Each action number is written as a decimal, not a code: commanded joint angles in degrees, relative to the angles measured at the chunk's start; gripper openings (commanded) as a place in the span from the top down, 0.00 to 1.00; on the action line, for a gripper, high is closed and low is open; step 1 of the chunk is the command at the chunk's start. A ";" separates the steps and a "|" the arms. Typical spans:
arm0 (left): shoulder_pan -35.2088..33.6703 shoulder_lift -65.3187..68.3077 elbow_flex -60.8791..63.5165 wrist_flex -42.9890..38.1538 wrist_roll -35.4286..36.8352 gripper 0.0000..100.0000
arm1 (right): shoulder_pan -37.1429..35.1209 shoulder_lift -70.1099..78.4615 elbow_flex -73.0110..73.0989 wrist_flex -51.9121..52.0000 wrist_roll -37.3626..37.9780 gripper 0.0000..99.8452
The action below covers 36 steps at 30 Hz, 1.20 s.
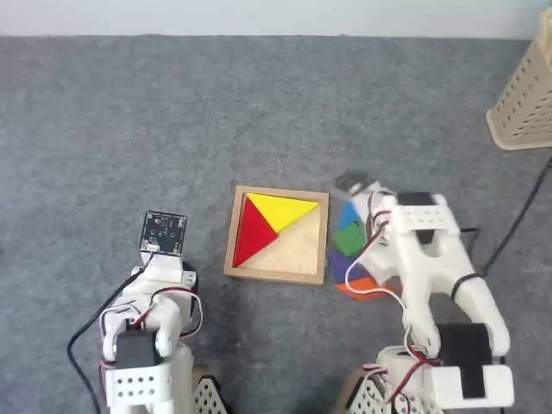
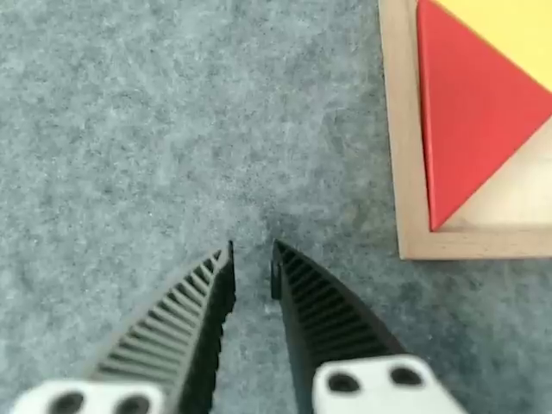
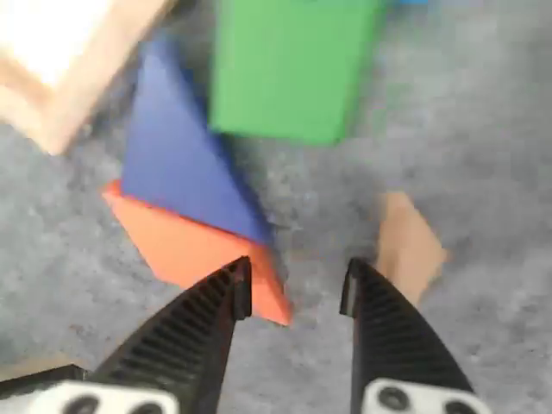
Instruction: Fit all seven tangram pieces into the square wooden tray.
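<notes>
Red triangle [image 1: 250,233] and yellow triangle [image 1: 280,210] in wooden tray [image 1: 276,276], left end effector [image 2: 252,250] slightly parted, right end effector [image 3: 293,276] released above orange piece [image 3: 194,250]

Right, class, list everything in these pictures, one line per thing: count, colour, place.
carpet: one, grey, under everything
tray: one, pale wood, mid-carpet
yellow triangle: one, yellow, inside tray, far side
red triangle: one, red, inside tray, left, against the yellow
green piece: one, green, right of tray
light blue piece: one, light blue, beyond the green
orange piece: one, orange, right of tray's near corner
dark blue triangle: one, dark blue, touching the orange
tan piece: one, tan, alone on carpet
basket: one, beige, far right edge
left arm: one, white, jaws narrowly apart over bare carpet
right arm: one, white, jaws open above the orange piece
</notes>
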 commanded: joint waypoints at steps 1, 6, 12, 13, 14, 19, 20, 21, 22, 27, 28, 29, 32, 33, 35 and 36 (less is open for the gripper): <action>0.18 -1.23 -0.57 0.00 0.44 0.93 | 0.22 -0.31 -4.13 0.92 -1.58 0.81; 0.18 -1.23 -0.57 0.00 0.44 0.93 | -1.19 -1.89 -4.48 1.45 -2.73 0.81; 0.18 -1.23 -0.57 0.00 0.44 0.93 | -8.48 -6.90 1.14 1.45 10.29 0.80; 0.18 -1.23 -0.57 0.00 0.44 0.93 | -9.36 -7.16 2.29 1.45 13.10 0.80; 0.18 -1.23 -0.57 0.00 0.44 0.93 | -9.89 -7.43 3.43 1.10 15.47 0.80; 0.18 -1.23 -0.57 0.00 0.44 0.93 | -10.07 -7.69 5.71 1.36 18.46 0.80; 0.18 -1.23 -0.57 0.00 0.44 0.93 | -10.07 -7.69 5.71 1.36 18.37 0.80; 0.18 -1.23 -0.57 0.00 0.44 0.93 | -10.07 -7.69 5.98 1.19 18.37 0.80; 0.18 -1.23 -0.57 0.00 0.44 0.93 | -10.07 -7.69 6.24 1.01 18.37 0.80; 0.18 -1.23 -0.57 0.00 0.44 0.93 | -10.15 -7.60 7.74 0.92 18.20 0.80; 0.18 -1.23 -0.57 0.00 0.44 0.93 | -10.15 -7.60 8.18 0.92 18.20 0.80; 0.18 -1.23 -0.57 0.00 0.44 0.93 | -10.15 -7.60 8.53 0.92 18.20 0.80; 0.18 -1.23 -0.57 0.00 0.44 0.93 | -10.42 -7.60 10.37 -0.31 18.29 0.77; 0.18 -1.23 -0.57 0.00 0.44 0.93 | -10.42 -7.60 11.34 -1.71 18.29 0.77; 0.18 -1.23 -0.57 0.00 0.44 0.93 | -10.33 -7.60 13.27 -3.91 18.29 0.77; 0.18 -1.23 -0.57 0.00 0.44 0.93 | -10.24 -7.60 13.98 -4.70 18.29 0.77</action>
